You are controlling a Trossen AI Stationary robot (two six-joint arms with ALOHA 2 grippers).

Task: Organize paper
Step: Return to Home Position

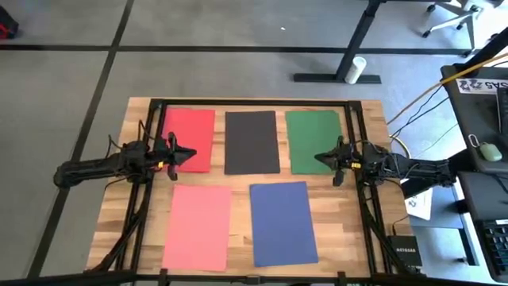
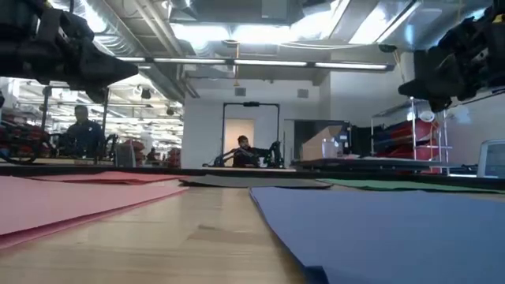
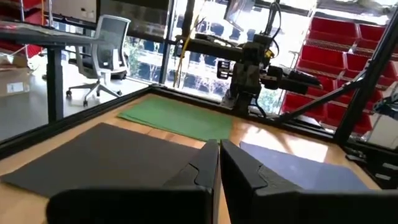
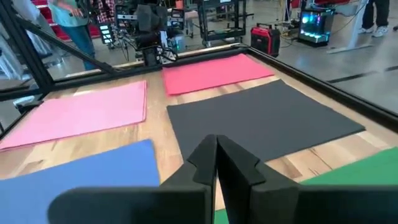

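Several sheets of paper lie flat on the wooden table. A red sheet [image 1: 190, 139], a black sheet [image 1: 252, 141] and a green sheet [image 1: 313, 141] form the far row. A pink sheet [image 1: 198, 226] and a blue sheet [image 1: 282, 223] form the near row. My left gripper [image 1: 190, 153] hovers shut over the red sheet, pointing toward the table's right. My right gripper [image 1: 319, 157] hovers shut over the green sheet, pointing toward the table's left. In the wrist views the fingertips of the left [image 3: 218, 163] and the right [image 4: 216, 155] meet with nothing between them.
A dark metal frame [image 1: 254, 103] runs around the tabletop's edges. Bare wood [image 1: 240, 191] shows in the gaps between the sheets. Off the table's right side sit a white tag [image 1: 419, 205], a small black box [image 1: 405, 250] and a desk with cables.
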